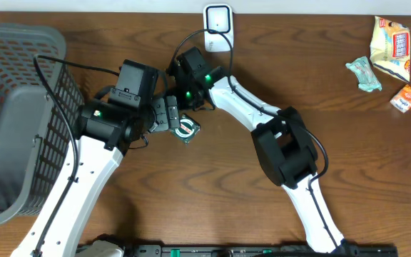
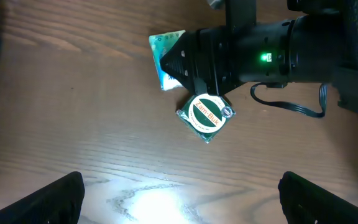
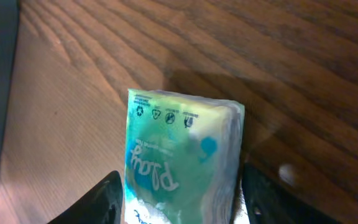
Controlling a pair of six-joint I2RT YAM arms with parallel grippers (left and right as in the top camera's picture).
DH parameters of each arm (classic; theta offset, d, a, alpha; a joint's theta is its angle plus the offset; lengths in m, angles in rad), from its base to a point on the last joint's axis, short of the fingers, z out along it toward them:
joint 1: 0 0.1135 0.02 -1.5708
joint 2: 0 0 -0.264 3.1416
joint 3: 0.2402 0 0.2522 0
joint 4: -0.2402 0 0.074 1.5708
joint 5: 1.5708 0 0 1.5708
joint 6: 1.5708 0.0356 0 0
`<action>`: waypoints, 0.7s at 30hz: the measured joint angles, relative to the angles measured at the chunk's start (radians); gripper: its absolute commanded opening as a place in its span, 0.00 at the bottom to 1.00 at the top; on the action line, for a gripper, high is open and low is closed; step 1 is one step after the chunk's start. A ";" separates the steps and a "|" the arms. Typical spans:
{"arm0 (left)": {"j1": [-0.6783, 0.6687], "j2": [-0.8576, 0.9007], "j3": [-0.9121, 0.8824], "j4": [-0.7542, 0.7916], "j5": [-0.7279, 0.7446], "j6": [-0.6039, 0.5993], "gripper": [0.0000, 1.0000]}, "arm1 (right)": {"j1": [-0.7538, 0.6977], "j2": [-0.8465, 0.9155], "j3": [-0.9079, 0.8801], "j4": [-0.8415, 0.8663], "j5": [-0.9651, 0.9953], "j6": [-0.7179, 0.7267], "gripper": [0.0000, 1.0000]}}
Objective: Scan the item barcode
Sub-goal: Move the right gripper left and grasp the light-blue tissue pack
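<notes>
A teal and white tissue pack (image 3: 179, 155) lies on the wooden table, and my right gripper (image 3: 182, 199) is part open around it, one dark finger (image 3: 107, 199) at each long side. In the left wrist view the same tissue pack (image 2: 163, 53) pokes out from the right gripper (image 2: 176, 62), and a green round Zam-Buk tin pack (image 2: 207, 115) lies just beside it. From overhead the tin pack (image 1: 187, 129) shows below the right gripper (image 1: 182, 101); the tissue pack is hidden there. My left gripper (image 2: 182, 199) hovers open above bare table, empty, near the tin pack.
A white scanner-like device (image 1: 217, 27) stands at the table's back edge. A grey mesh basket (image 1: 20, 107) fills the left side. Several snack packets (image 1: 391, 46) lie at the far right. Black cables trail from both wrists.
</notes>
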 measured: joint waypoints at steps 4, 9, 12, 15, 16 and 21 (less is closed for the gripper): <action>0.000 0.000 0.000 0.000 0.000 0.000 0.98 | -0.003 -0.002 -0.002 0.004 0.005 0.009 0.55; 0.000 0.000 0.000 0.000 0.000 0.000 0.98 | -0.021 -0.002 -0.008 0.018 -0.023 0.010 0.49; 0.000 0.000 0.000 0.000 0.000 0.000 0.98 | -0.045 -0.002 -0.011 0.022 -0.052 0.016 0.46; 0.000 0.000 0.000 0.000 0.000 0.000 0.98 | -0.062 -0.002 -0.013 0.021 -0.064 0.018 0.49; 0.000 0.000 0.000 0.000 0.000 0.000 0.98 | -0.064 -0.002 -0.013 0.021 -0.065 0.018 0.49; 0.000 0.000 0.000 0.000 0.000 0.000 0.98 | -0.048 -0.002 -0.013 0.022 -0.074 0.025 0.49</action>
